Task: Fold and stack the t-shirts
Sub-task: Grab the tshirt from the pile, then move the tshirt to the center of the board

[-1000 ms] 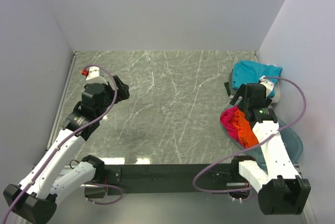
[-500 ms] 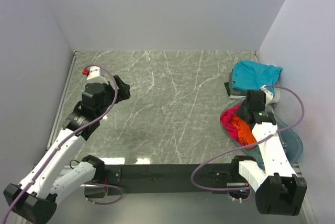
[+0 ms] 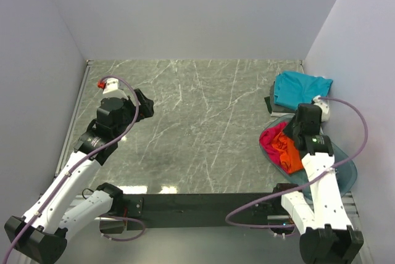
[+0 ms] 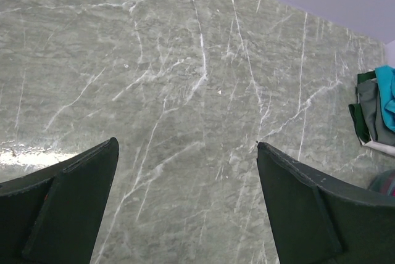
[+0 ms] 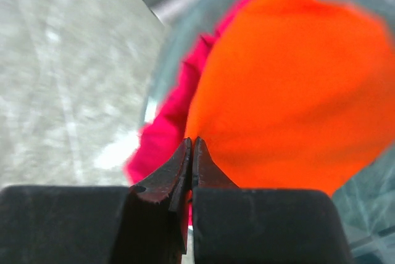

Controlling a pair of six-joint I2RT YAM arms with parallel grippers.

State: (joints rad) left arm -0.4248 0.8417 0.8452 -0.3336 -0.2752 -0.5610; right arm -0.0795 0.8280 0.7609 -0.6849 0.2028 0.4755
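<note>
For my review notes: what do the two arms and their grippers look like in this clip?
Both the left arm and right arm have white shells with black joint housings, and a lilac cable loops alongside each. The left gripper and right gripper have matte black, wedge-shaped fingers. A small red tab marks the left wrist.

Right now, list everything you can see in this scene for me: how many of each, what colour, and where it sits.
marble table: one, grey-green with white veins, between white walls
clear plastic tub: one, bluish, near right of the table
orange t-shirt: one, bright orange, crumpled in the tub
magenta-pink t-shirt: one, magenta-pink, in the tub, left of the orange one
teal t-shirt: one, teal, folded on top of a pile at the far right
folded cloths: number unclear, dark green, grey, whitish, under the teal one
left gripper: one, black, open over bare table, left side
right gripper: one, black, shut, tips at the orange and pink cloth; grip unclear
</note>
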